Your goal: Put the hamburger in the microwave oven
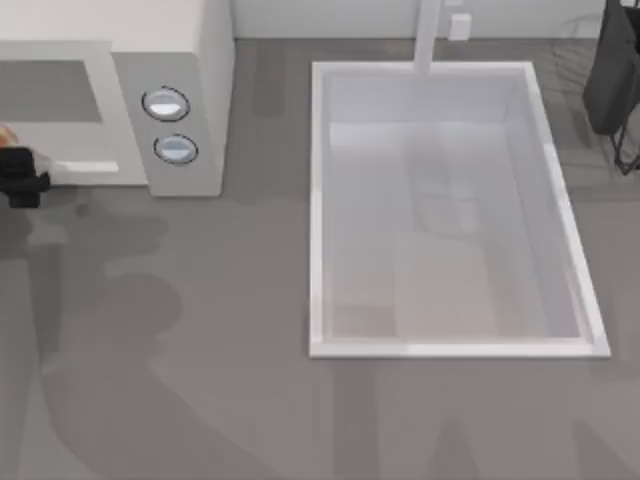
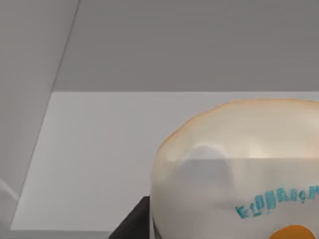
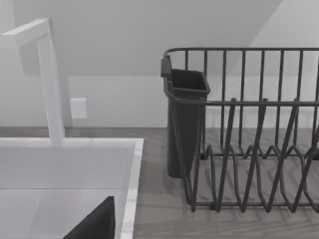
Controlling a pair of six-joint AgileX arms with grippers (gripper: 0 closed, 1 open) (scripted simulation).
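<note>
Left gripper (image 1: 20, 172) at microwave oven (image 1: 170, 60) mouth, jaws clenched on one hamburger (image 2: 239, 174). Two knobs (image 1: 166, 104) beside. Right gripper state: cannot tell.

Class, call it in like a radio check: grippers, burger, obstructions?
Left gripper at microwave oven mouth, top view's far left. Hamburger close before left wrist camera, grey cavity behind. Nothing seen blocking.
</note>
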